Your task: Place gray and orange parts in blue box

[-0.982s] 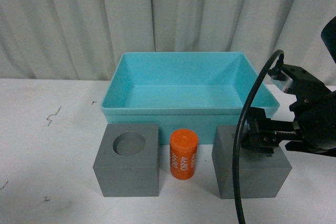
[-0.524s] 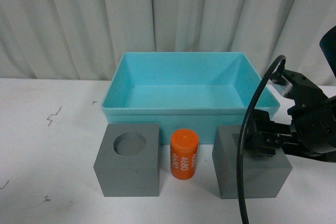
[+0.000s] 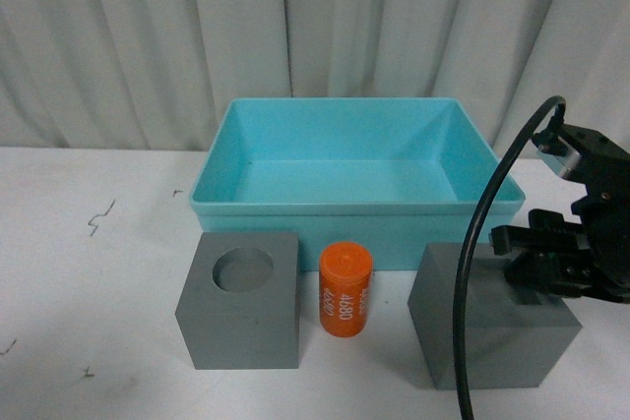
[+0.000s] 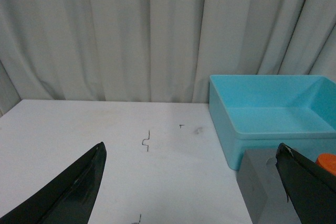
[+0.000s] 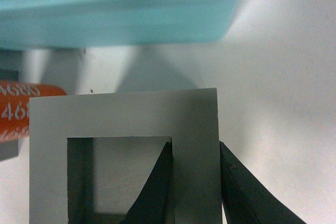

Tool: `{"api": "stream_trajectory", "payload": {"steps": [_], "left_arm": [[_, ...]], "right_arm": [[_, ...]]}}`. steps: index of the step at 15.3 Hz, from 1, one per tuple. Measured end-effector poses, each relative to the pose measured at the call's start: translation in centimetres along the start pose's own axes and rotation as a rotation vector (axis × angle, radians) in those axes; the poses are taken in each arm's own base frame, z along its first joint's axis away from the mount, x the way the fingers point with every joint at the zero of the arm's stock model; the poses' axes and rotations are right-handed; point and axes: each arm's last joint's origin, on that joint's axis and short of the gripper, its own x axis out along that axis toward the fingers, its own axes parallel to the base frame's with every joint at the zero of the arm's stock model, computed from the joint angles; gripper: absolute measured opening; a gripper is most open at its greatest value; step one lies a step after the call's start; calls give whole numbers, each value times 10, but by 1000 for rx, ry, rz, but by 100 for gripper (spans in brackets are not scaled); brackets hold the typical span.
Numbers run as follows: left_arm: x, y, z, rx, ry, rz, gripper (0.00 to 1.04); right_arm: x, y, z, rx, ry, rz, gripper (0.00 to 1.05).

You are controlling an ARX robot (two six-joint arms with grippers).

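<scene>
Right wrist view shows the right gripper (image 5: 195, 150) clamped on one wall of the square-recess cube (image 5: 126, 116), with one finger inside the recess and the other against the outer face. In the front view this cube sits at 3 o'clock from the orange cylinder (image 3: 345, 292), and the round-recess cube (image 3: 241, 317) sits at 9 o'clock from it. The blue box (image 3: 354, 215) lies at 12 o'clock from the cylinder and is empty. All three parts are outside it. Whether the gripped cube has left the counter (image 3: 89, 282) I cannot tell.

The grip is on one wall, so it is off-centre. I judge the cube will want to sag away from the fingers, and the pinch should stay firm. Raise it straight up until its underside is clearly above the box rim. Only then carry it toward 11 o'clock, so it neither clips the near wall nor knocks the cylinder. Lower it close to the box floor before letting go.

The left gripper (image 4: 190, 150) is spread wide and holds nothing, well away toward 9 o'clock.
</scene>
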Motion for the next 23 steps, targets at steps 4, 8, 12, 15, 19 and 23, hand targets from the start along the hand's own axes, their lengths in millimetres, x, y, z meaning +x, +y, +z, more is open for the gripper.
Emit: {"api": "stream_trajectory", "payload": {"steps": [4, 8, 12, 15, 19, 23], "left_arm": [[0, 0, 0, 0, 0, 0, 98], [0, 0, 0, 0, 0, 0, 98], [0, 0, 0, 0, 0, 0, 98], [0, 0, 0, 0, 0, 0, 98], [0, 0, 0, 0, 0, 0, 98], [0, 0, 0, 0, 0, 0, 98]], "right_arm": [[-49, 6, -3, -69, -63, 33, 19], [-103, 22, 31, -124, -203, 85, 19], [-99, 3, 104, -80, -292, 43, 18], [-83, -10, 128, -59, -291, 34, 18], [-63, -10, 145, -52, -305, 61, 18], [-44, 4, 145, -14, -284, 70, 18]]}}
